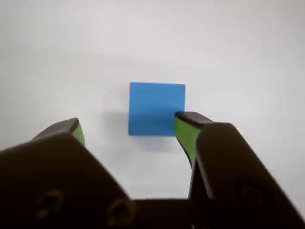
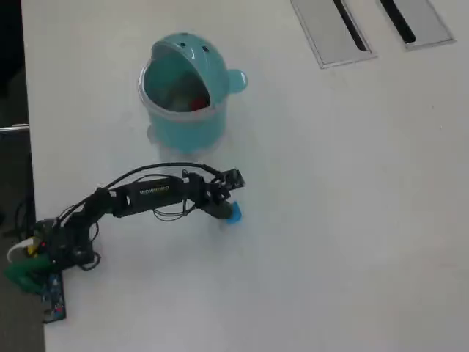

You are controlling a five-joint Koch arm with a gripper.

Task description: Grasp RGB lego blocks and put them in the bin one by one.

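Blue block (image 1: 153, 107) partly behind tool (image 1: 128, 128)

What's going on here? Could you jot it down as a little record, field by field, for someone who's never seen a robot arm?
Surface: white table
Robot: one small black arm, reaching toward the right in the overhead view
Gripper: gripper open, green-padded jaws either side of the block
Block at gripper: blue block lying on the table, right jaw at its edge, not lifted
Bin: teal bin upright, above the arm in the overhead view
Inside bin: something red; the rest is unclear
Other blocks on table: none visible
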